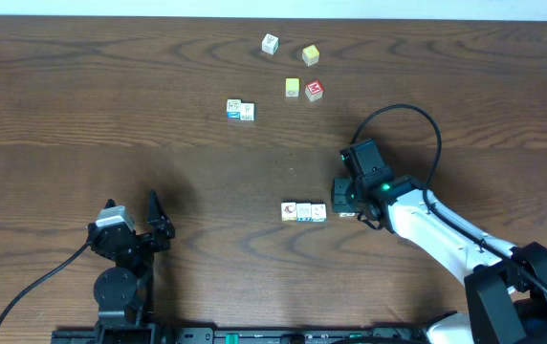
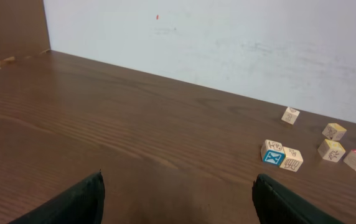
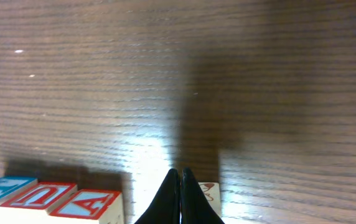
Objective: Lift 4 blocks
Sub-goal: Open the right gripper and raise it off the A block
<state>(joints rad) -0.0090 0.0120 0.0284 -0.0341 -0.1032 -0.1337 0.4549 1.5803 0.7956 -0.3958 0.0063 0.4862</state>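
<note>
Currently the right gripper (image 3: 178, 179) has its black fingers pressed together on nothing, tips low over the dark brown wooden table (image 1: 159, 143). One small cream wooden cube (image 3: 210, 191) sits just beside those tips, partly hidden. Three cream wooden letter cubes (image 1: 304, 211) lie touching in a row near it. The left gripper (image 2: 178, 180) stands spread wide, empty, well apart from all cubes.

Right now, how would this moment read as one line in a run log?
left gripper: open, empty | right gripper: shut, empty, beside lone alphabet block | three-block row: on table
</note>
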